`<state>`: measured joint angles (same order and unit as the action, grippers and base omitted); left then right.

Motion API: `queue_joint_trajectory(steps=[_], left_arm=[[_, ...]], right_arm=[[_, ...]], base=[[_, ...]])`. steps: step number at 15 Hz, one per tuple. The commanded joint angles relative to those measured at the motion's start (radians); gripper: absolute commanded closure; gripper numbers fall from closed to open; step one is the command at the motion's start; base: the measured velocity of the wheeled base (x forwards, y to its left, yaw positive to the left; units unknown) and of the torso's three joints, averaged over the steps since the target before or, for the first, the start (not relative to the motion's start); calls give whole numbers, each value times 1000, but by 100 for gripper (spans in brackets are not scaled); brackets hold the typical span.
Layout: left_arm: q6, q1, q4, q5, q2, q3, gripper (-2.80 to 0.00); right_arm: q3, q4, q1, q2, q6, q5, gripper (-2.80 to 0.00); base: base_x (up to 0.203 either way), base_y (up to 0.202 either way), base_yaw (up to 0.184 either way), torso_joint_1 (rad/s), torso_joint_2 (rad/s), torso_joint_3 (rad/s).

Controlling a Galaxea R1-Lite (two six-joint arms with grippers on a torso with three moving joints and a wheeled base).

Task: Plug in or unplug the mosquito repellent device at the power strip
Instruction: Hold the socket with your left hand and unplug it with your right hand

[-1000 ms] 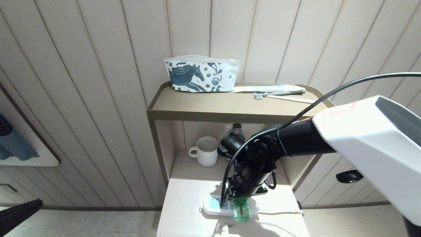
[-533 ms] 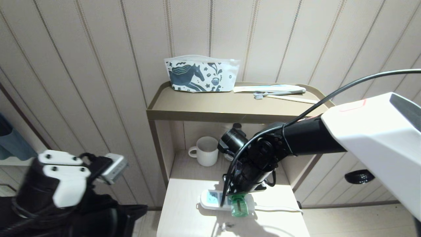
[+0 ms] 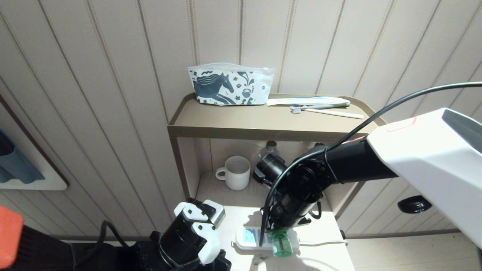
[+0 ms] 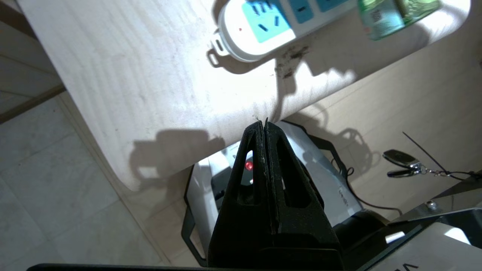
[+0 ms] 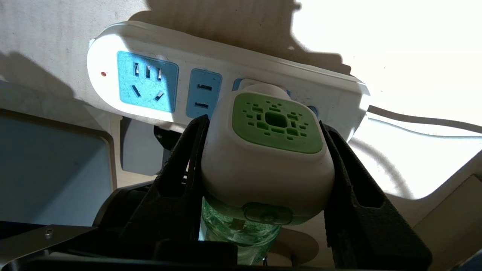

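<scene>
The mosquito repellent device [image 5: 263, 169] has a white head with a green grille and a green liquid bottle [image 3: 281, 246] below it. My right gripper [image 5: 263, 124] is shut on the sides of that head. The device's back sits against the socket at the cord end of the white power strip [image 5: 150, 81], which lies near the front of the lower table [image 3: 324, 229]. My left gripper [image 4: 264, 125] is shut and empty, hovering by the table's front edge, a short way from the strip's free end [image 4: 260, 26]. The left arm [image 3: 192, 237] shows at the table's front left corner.
A white mug [image 3: 235, 173] and a clear bottle [image 3: 269, 148] stand at the back of the lower shelf. A horse-print pouch [image 3: 229, 84] and a toothbrush with a tube [image 3: 312, 102] lie on the top shelf. Keys [image 4: 401, 165] lie on the floor below.
My left arm has swung in from the lower left to the table's front left corner. The strip and the device have shifted a little with my right gripper.
</scene>
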<state>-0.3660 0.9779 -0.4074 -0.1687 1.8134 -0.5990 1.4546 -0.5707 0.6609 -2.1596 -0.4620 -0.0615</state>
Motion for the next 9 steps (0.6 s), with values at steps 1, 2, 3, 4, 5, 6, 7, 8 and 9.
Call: queue_joint_trajectory(steps=[1, 2, 3, 4, 5, 6, 7, 8, 9], left_arm=[[-2, 7, -4, 0, 78, -41, 0], [-3, 7, -4, 1, 102, -55, 0], [-2, 7, -5, 4, 127, -68, 0], [-2, 8, -19, 6, 160, -77, 0], [-2, 11, -44, 6, 187, -84, 0], [-3, 12, -70, 4, 197, -85, 0], [-2, 11, -131, 2, 240, -83, 0], [-3, 10, -210, 1, 278, -80, 0], [-6, 8, -256, 9, 292, -76, 0]], right_arm=[[-28, 25, -1, 1, 6, -1, 0], [-30, 31, 2, -2, 6, -1, 0], [-29, 31, 2, -3, 6, -1, 0], [-28, 32, 1, -6, 6, -1, 0], [-28, 32, 0, -6, 6, -1, 0], [-27, 32, -1, -9, 8, -1, 0], [-28, 32, -1, -10, 15, -1, 0], [-28, 32, -1, -13, 17, 0, 0], [-27, 32, -3, -16, 17, 0, 0]], base=[[0, 0, 0, 0, 0, 0], [0, 0, 0, 0, 0, 0], [0, 0, 0, 0, 0, 0], [0, 0, 0, 0, 0, 0], [0, 0, 0, 0, 0, 0], [0, 0, 0, 0, 0, 0], [0, 0, 0, 0, 0, 0], [0, 0, 0, 0, 0, 0], [0, 0, 0, 0, 0, 0]])
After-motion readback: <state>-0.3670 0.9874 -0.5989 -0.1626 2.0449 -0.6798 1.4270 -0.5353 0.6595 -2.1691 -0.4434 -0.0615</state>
